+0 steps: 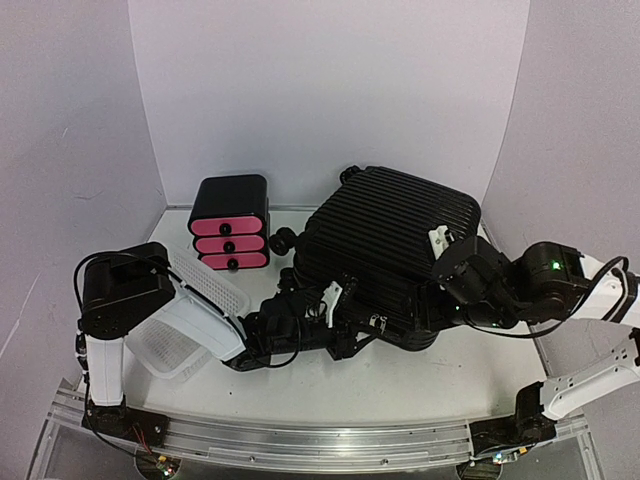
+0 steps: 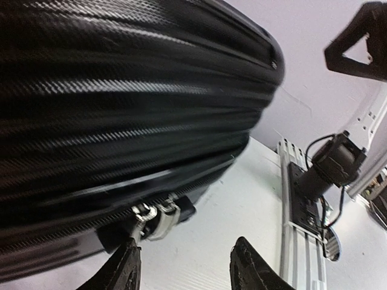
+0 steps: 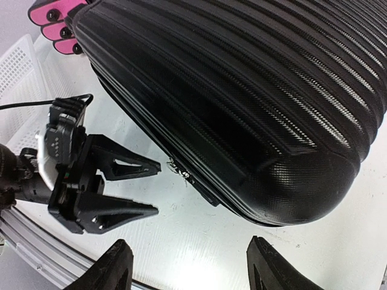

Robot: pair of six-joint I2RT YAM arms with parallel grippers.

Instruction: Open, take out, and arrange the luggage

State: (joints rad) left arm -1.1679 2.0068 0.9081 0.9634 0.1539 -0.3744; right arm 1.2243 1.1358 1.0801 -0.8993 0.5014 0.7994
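Observation:
The luggage (image 1: 390, 240), a big black ribbed hard-shell case, lies flat and zipped in the middle of the table. Two metal zipper pulls (image 2: 151, 214) hang together at its front seam and show again in the right wrist view as zipper pulls (image 3: 179, 169). My left gripper (image 2: 187, 266) is low at that seam with its jaws apart. One of its fingertips (image 2: 128, 254) sits just under a pull tab, and only bare table lies between the fingers. My right gripper (image 3: 193, 269) hovers open off the luggage's right front corner, looking down on the left gripper (image 3: 133, 187).
A small black box with pink drawers (image 1: 230, 235) stands at the back left, against the luggage's wheel (image 1: 284, 239). A white mesh basket (image 1: 190, 330) lies tipped under the left arm. The aluminium rail (image 1: 320, 445) runs along the near edge.

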